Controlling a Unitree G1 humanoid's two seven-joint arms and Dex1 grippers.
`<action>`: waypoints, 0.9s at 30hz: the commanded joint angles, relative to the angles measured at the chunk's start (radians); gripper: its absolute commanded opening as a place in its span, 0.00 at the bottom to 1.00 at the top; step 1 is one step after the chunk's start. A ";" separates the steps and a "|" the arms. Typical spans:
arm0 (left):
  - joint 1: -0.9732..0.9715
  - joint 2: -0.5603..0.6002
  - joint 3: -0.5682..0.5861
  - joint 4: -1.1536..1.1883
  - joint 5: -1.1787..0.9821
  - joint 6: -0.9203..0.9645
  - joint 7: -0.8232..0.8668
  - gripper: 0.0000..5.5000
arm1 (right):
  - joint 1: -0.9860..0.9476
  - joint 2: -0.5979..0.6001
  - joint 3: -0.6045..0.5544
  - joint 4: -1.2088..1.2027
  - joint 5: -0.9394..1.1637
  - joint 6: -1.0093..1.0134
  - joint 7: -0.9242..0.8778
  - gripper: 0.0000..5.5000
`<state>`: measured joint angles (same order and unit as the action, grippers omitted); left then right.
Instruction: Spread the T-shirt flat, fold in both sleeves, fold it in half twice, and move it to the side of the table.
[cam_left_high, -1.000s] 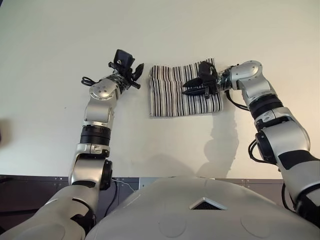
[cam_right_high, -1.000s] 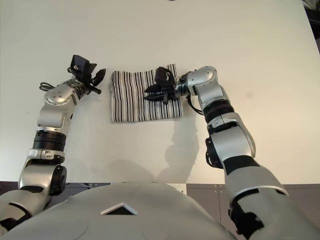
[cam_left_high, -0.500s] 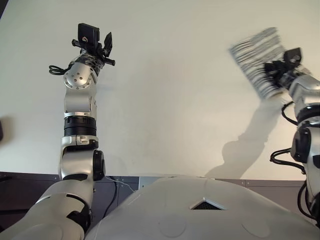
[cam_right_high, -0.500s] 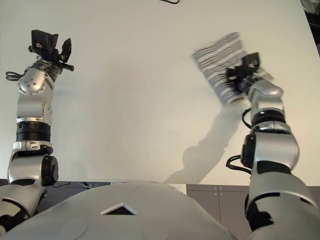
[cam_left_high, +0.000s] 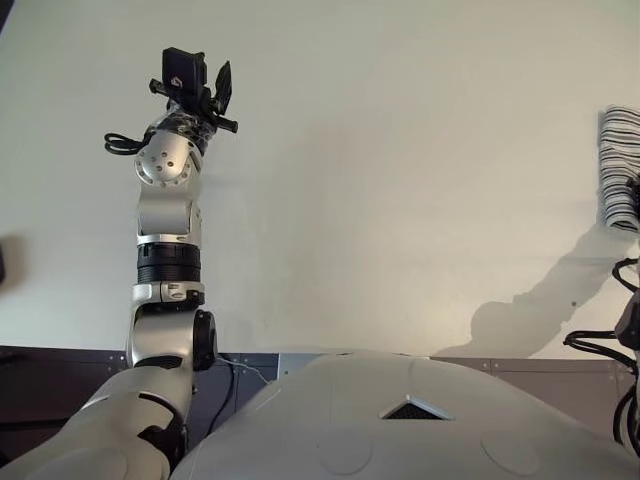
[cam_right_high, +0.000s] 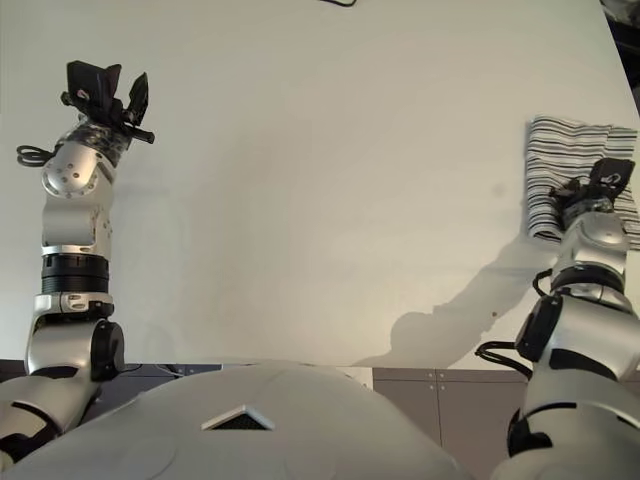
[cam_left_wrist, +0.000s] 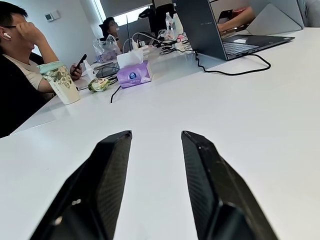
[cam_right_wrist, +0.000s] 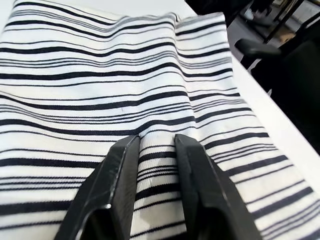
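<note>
The T-shirt (cam_right_high: 565, 160) lies folded into a compact striped packet on the white table (cam_right_high: 330, 150), far out on the robot's right, just beside the table's right edge. It looks nearly square, so I cannot name a clear long axis; its stripes run across the line of the fingers that hold it.

The right arm stretches out to that side, and the right gripper (cam_right_wrist: 156, 142) sits on the middle of the packet. The cloth therefore lies both ahead of the fingertips and behind them, toward the robot. Its 2 fingers (cam_right_wrist: 117, 175) are drawn close together with a raised ridge of striped fabric pinched between them.

The left arm stands at the far left of the table, well apart from the cloth. The left gripper (cam_left_wrist: 156, 135) hovers over bare tabletop, its 2 fingers spread with nothing between them.

With the folding done and the packet already at the side, the task seems nearly complete. The coming move probably belongs to the right arm alone: let the pinch go and lift off the cloth before drawing back toward the robot, so the top layer is not dragged open.
</note>
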<state>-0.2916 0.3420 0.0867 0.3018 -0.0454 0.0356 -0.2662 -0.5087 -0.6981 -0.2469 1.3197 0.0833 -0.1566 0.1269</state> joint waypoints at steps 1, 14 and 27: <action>0.114 -0.055 0.037 -0.163 -0.030 0.009 0.060 0.33 | -0.123 0.087 -0.020 -0.034 0.010 -0.121 -0.037 0.23; 0.437 -0.329 -0.112 -0.536 0.049 -0.051 0.258 0.33 | 0.311 0.604 0.279 -1.096 -0.005 0.011 -0.066 0.23; 0.427 -0.373 -0.138 -0.487 0.117 -0.086 0.324 0.33 | 0.318 0.612 0.298 -1.146 -0.051 0.103 -0.044 0.23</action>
<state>0.1584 -0.0224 -0.0544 -0.2011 0.0639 -0.0466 0.0384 -0.1704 -0.0843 0.0512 0.1702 0.0406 -0.0621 0.0734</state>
